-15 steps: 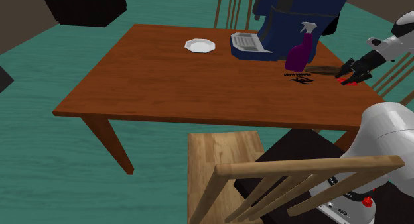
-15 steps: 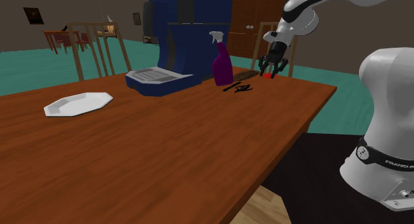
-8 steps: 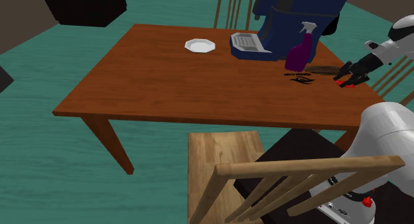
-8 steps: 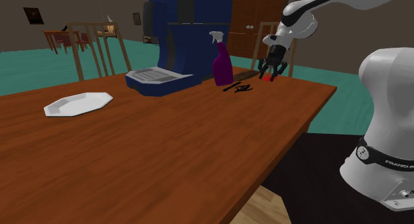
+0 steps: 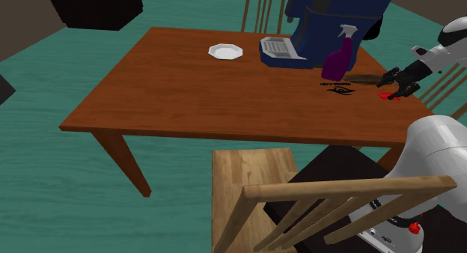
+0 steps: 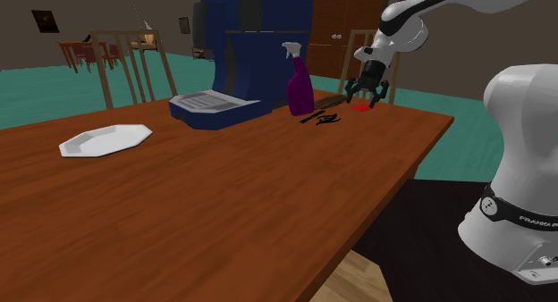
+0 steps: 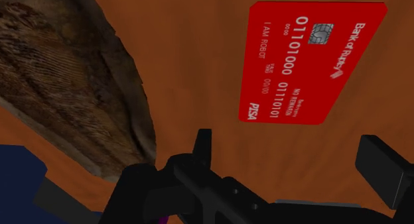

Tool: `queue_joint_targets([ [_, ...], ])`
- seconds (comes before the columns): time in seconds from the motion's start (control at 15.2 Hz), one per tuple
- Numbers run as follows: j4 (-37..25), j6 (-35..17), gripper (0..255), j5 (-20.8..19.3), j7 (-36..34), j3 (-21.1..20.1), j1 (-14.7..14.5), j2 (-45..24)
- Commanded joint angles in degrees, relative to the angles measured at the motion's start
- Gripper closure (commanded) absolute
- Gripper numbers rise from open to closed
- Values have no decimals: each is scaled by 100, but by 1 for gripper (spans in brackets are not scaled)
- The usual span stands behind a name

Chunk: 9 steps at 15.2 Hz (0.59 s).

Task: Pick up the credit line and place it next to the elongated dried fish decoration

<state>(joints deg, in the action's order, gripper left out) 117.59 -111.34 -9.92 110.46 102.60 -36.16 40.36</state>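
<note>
The red credit card (image 7: 312,60) lies flat on the wooden table (image 5: 187,87), just beyond my gripper's fingertips and touched by neither finger. In the shoulder view the card (image 5: 385,96) shows as a red spot under the hand. The long brown dried fish (image 7: 66,90) lies close beside the card; it is a dark streak (image 5: 367,80) next to the purple spray bottle. My gripper (image 7: 292,150) stands open right above the card, its fingers apart, hovering low over the table's far right corner (image 5: 397,83) (image 6: 367,92).
A purple spray bottle (image 5: 338,61) and a blue machine (image 5: 329,19) stand near the fish. A small black object (image 5: 340,91) lies in front of the bottle. A white plate (image 5: 225,51) sits further along the table. Wooden chairs (image 5: 329,206) stand around it.
My fingers are open above the red card, which still rests on the table beside the dried fish. The hand has barely shifted.
</note>
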Motion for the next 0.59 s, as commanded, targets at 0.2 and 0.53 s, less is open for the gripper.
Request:
queue_joint_targets([
  [0.2, -483, 560, 0, 97, 65, -139, 103, -71],
  [0.53, -622, 708, 0, 117, 79, -163, 114, -85],
])
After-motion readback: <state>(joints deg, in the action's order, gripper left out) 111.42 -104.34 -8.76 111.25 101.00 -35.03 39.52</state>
